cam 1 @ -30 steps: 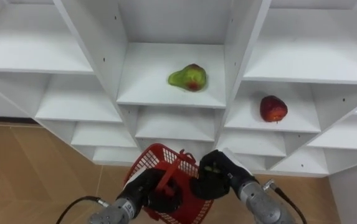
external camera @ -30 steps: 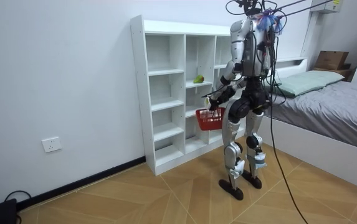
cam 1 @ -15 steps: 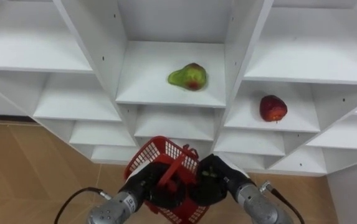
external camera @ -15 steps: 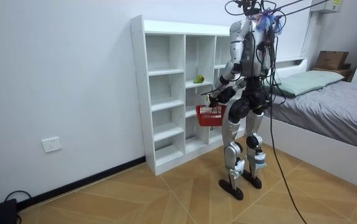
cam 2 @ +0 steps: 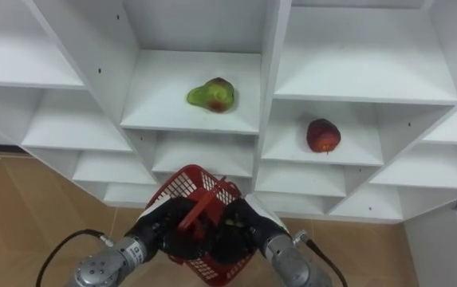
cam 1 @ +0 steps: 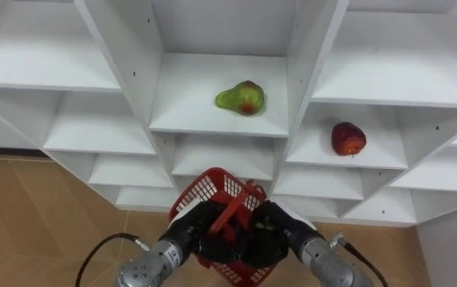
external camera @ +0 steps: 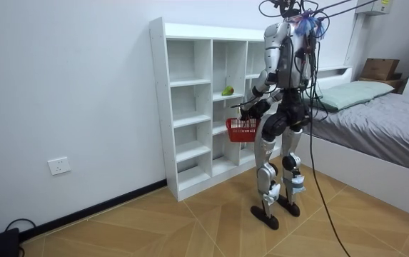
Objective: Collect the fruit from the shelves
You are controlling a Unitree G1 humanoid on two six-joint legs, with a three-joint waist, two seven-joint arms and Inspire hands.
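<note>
Before the white closet shelves [cam 1: 188, 112], we carry a red plastic mesh basket [cam 1: 220, 191].
Our left hand [cam 1: 198, 233] curls round its handle; our right hand [cam 1: 266, 236] is over the basket's opening, grip unclear. Above, a green-red pear [cam 1: 241, 98] and a red apple [cam 1: 348, 138] sit in neighbouring compartments.

Left hand [cam 1: 198, 233] clenched, right hand [cam 1: 269, 237] close beside

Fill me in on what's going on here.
The robot stands at the white closet, holding a red basket low in front of it. Its left hand grips the basket's handle and its right hand is over the basket. A green fruit and a red apple lie in neighbouring compartments, not yet collected.
</note>
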